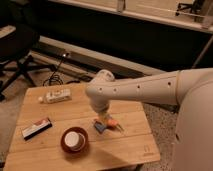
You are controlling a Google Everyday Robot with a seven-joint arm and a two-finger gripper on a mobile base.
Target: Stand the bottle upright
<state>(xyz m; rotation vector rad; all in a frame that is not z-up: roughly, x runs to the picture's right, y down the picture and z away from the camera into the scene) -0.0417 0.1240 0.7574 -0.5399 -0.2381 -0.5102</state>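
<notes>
The bottle (pixel 56 96) lies on its side at the far left of the wooden table (pixel 130 145), white cap pointing left. It is pale with a cream label. My white arm reaches in from the right and bends down over the table's middle. My gripper (pixel 105 121) hangs below the arm's wrist, right of the bottle and well apart from it, well above the bare table.
A white cup (pixel 73 140) sits in a red-brown bowl (pixel 65 146) near the front. A flat black-white-red box (pixel 36 128) lies at the front left. An office chair (pixel 17 47) stands at the back left, with cables on the floor.
</notes>
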